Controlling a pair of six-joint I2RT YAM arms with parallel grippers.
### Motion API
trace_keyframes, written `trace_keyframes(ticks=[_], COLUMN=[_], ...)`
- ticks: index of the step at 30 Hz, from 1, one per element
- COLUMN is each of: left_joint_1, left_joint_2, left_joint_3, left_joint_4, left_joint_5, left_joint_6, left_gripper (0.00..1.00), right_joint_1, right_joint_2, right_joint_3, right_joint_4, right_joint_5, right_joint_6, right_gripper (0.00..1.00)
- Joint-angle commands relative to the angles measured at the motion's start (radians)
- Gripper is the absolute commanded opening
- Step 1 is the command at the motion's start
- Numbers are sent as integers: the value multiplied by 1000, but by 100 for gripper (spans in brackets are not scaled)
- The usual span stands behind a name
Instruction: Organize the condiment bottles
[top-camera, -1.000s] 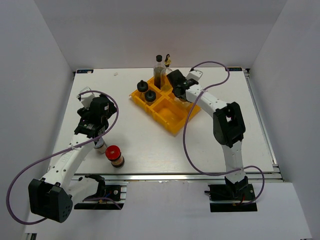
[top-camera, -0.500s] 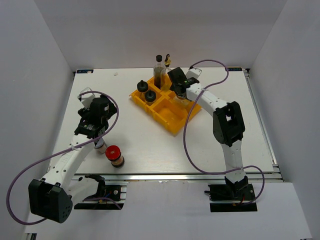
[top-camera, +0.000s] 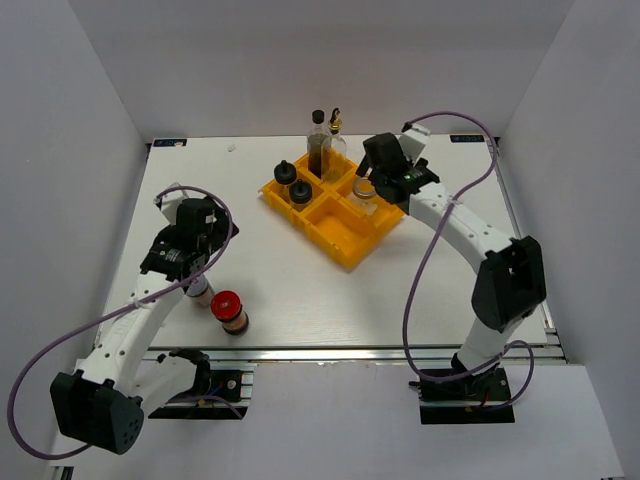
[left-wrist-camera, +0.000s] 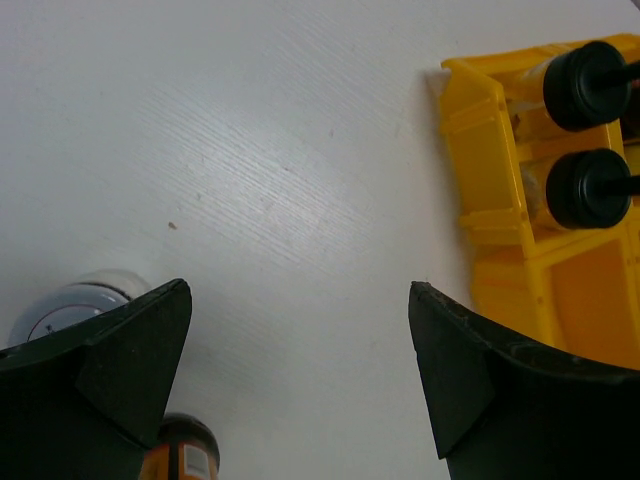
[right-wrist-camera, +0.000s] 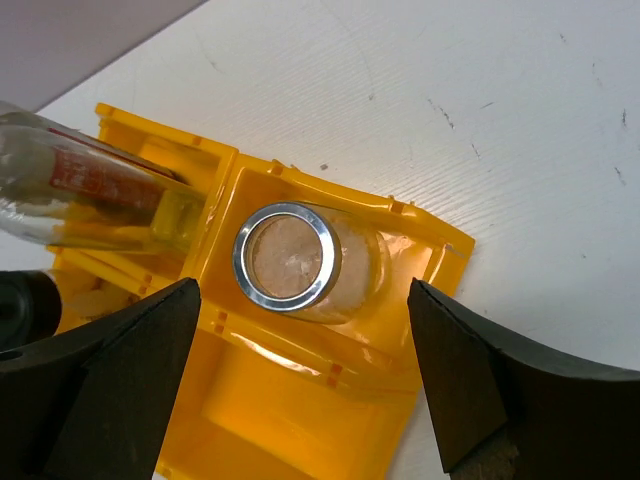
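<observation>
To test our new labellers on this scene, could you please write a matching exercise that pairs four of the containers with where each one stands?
Things:
1. red-lidded jar
2. silver-lidded jar seen by the right wrist camera
3. black-lidded jars
4. tall dark bottle

Places:
A. together in the left-hand compartment of the yellow tray
B. on the table, outside the tray
C. alone in one tray compartment
D. next to the gold-spouted bottle

Pairs: 1-B, 2-C, 3-A, 4-D.
</observation>
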Motion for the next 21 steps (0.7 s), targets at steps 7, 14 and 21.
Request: trace_keyframes(ticks=[7, 14, 21], left_joint_1=[7, 7, 5], left_joint_2=[-80, -120, -71], left_joint_3=[140, 85, -15], left_joint_4=[-335, -493, -513], left_joint_5=[244, 326, 435], left_joint_6=[87, 146, 190], left_gripper=[98, 98, 98], right_joint_1=[-12, -15, -18], right_joint_2=[-263, -461, -592], right_joint_3=[-241, -511, -659], right_joint_4=[202, 267, 276], right_joint_5=[-117, -128, -117], right_joint_6=[-169, -146, -112], right_gripper=[89, 89, 89])
